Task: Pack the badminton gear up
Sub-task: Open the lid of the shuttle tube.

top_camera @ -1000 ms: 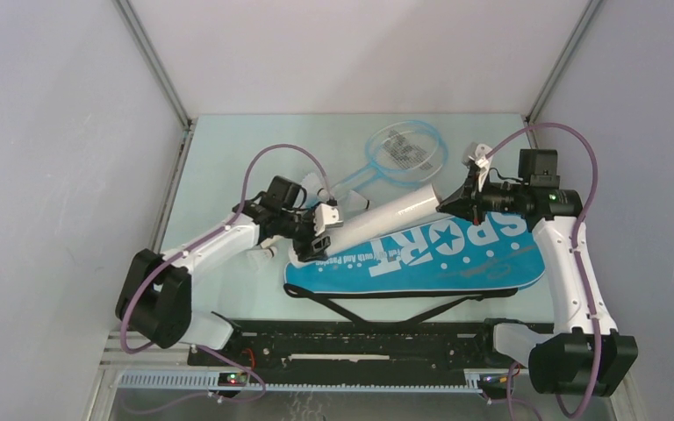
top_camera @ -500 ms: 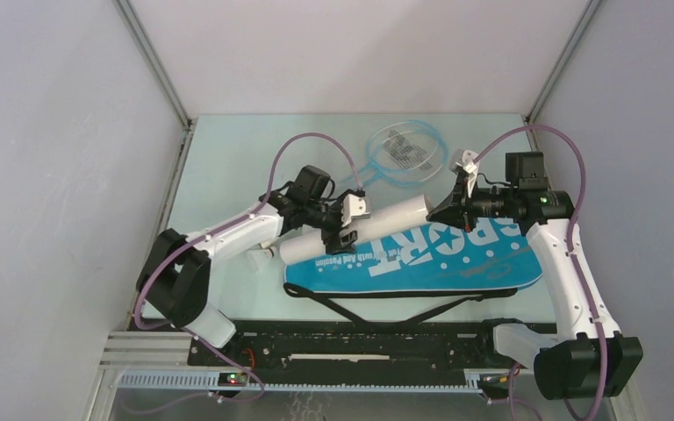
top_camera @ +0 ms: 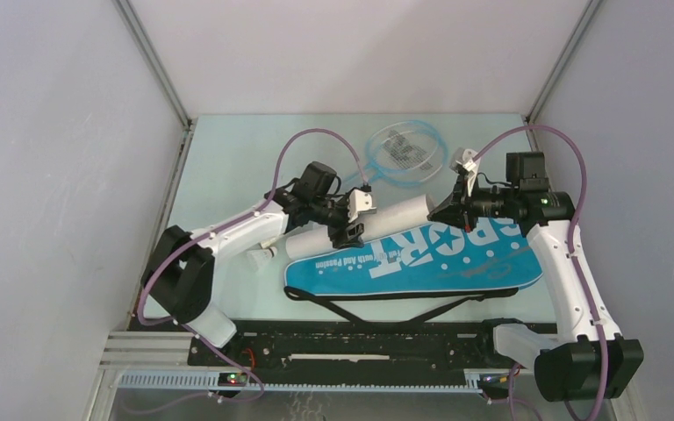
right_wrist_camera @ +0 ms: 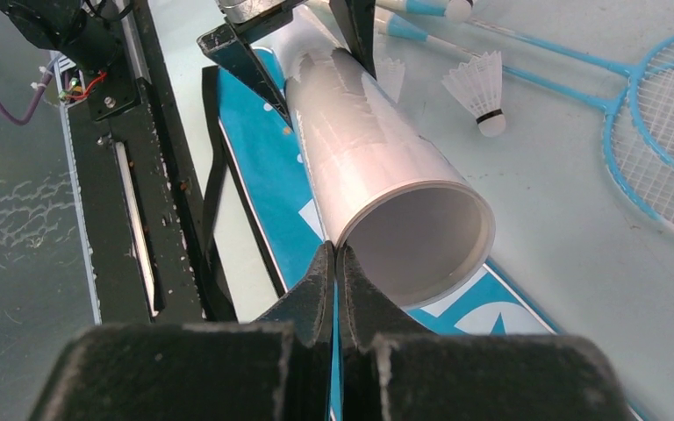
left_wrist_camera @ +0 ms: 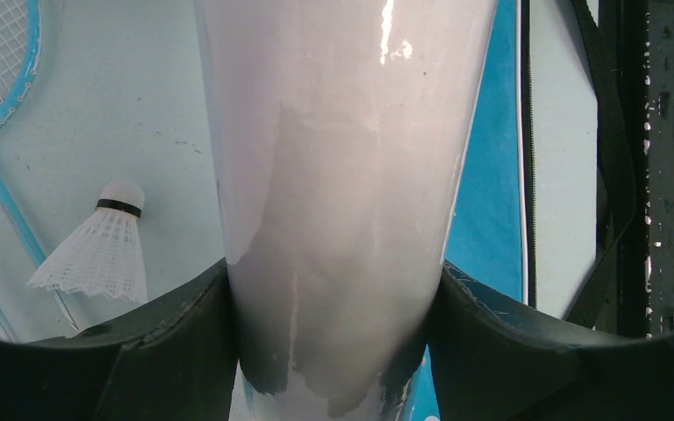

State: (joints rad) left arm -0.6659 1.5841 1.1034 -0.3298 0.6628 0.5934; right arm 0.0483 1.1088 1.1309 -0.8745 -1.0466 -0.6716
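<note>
Top cam looks down from behind the arm bases, whole table in frame. Wrist cams sit close, the right at one end and the left over the middle of the long glossy white tube, facing each other.

**Tube**: smooth, glossy white, with bright highlights and duller grey patches; whether plastic or coated card cannot be told. The wall is thin at the open rim.

**Fingers** of the left gripper and fingers of the right gripper: matt black plastic, faintly grainy.

**Shuttlecock**, at 8 o'clock from the tube: white ribbed lattice skirt, plastic-looking, and a smooth rounded cap with a black band.

**Racket**: glossy light-blue frame, fine white string mesh.

**Bag**: blue cloth with a slight sheen and white printed lettering.

**Strap**: black woven webbing.

**Table**: pale green, matt, with small dark specks.

**Rail**, at 6 o'clock: black metal, scuffed and flecked white.
</note>
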